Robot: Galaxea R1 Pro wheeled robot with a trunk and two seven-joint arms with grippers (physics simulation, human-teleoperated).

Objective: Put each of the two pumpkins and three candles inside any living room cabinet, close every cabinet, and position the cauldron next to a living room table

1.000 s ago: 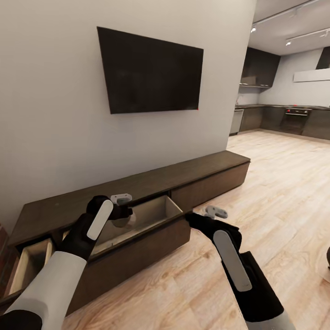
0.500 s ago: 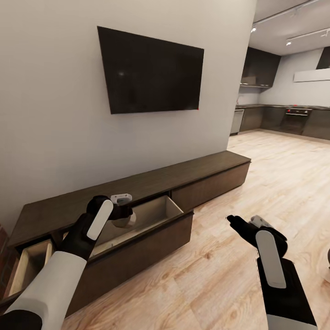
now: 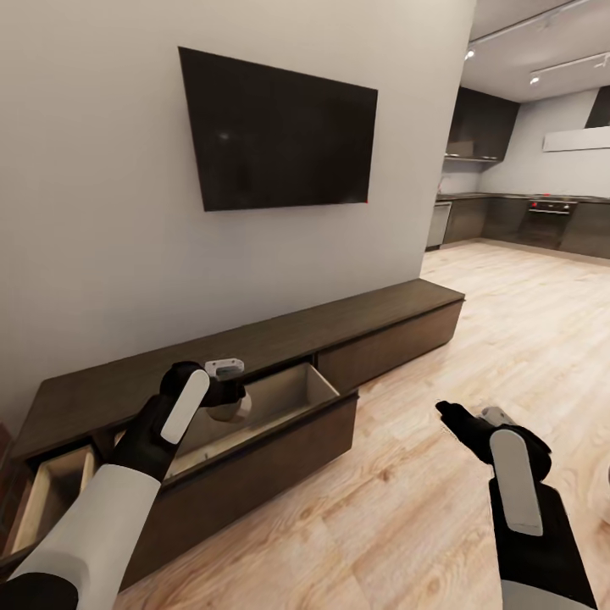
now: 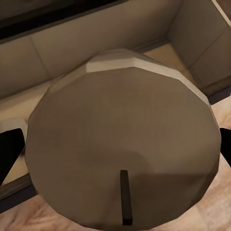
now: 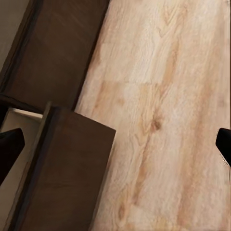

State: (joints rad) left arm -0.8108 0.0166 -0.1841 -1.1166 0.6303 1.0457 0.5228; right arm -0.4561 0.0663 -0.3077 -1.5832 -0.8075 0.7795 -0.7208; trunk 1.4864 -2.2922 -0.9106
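Long, low, dark brown cabinet [image 3: 254, 356] standing against the white wall below a wall-mounted television [image 3: 280, 135]; its middle drawer [image 3: 271, 407] pulled out over the wood floor [image 3: 474, 339], pale wood insides exposed; a second drawer [image 3: 51, 491] at the cabinet's left end also open, the drawer front at the right end flush. Left end effector [image 3: 227, 398] poised above the open middle drawer, holding a pale, beige, faceted object [image 4: 120, 149]; in the left wrist view this object is seen from above with a short dark wick-like stub between its centre and lower edge, dark fingertips [image 4: 9, 149] at either side of it, the drawer's pale floor beneath; most likely a candle, though its full form cannot be told. Right end effector [image 3: 453, 417] over bare floor, well apart from the cabinet and to the right of the open middle drawer; in the right wrist view its fingertips [image 5: 8, 149] lie at opposite edges of the picture, spread wide, nothing between them, with the drawer's corner below. Dark kitchen units [image 3: 525, 212] in the background beyond the cabinet's right end.
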